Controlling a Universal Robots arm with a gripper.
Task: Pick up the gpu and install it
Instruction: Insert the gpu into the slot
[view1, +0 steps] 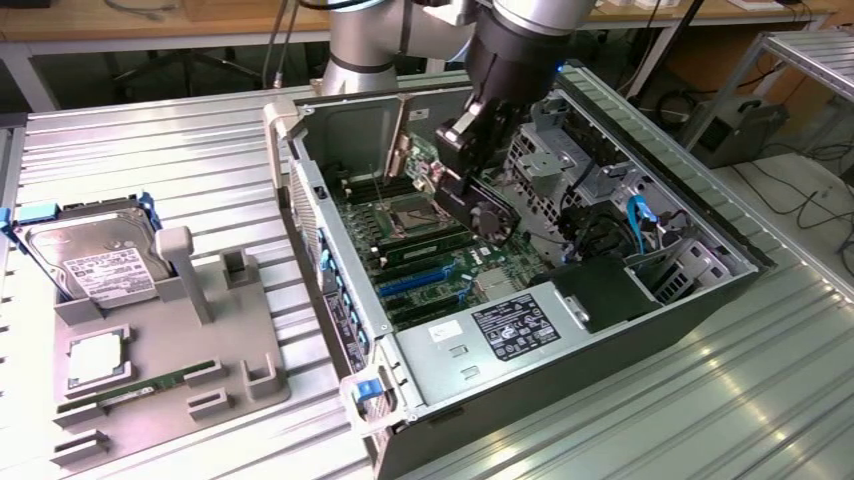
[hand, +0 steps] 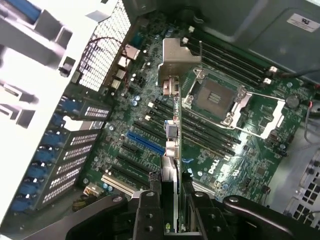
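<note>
The gpu (view1: 485, 212), a slim black card, hangs tilted over the motherboard (view1: 424, 245) inside the open PC case (view1: 694, 300). My gripper (view1: 463, 165) is shut on its upper part. In the wrist view the gpu (hand: 172, 150) is seen edge-on, running from between my fingers (hand: 149, 216) out to its silver bracket (hand: 177, 56). The gripper (hand: 172, 222) clamps it from both sides. The card floats above the board, over the blue expansion slot (hand: 145, 142) and apart from it.
The open CPU socket (hand: 216, 99) and memory slots (hand: 227, 57) lie beside the card. A power supply (view1: 510, 325) fills the case's near end. On the exterior view's left, a grey holder (view1: 200, 340) carries a hard drive (view1: 100, 262) and a green memory stick (view1: 134, 392).
</note>
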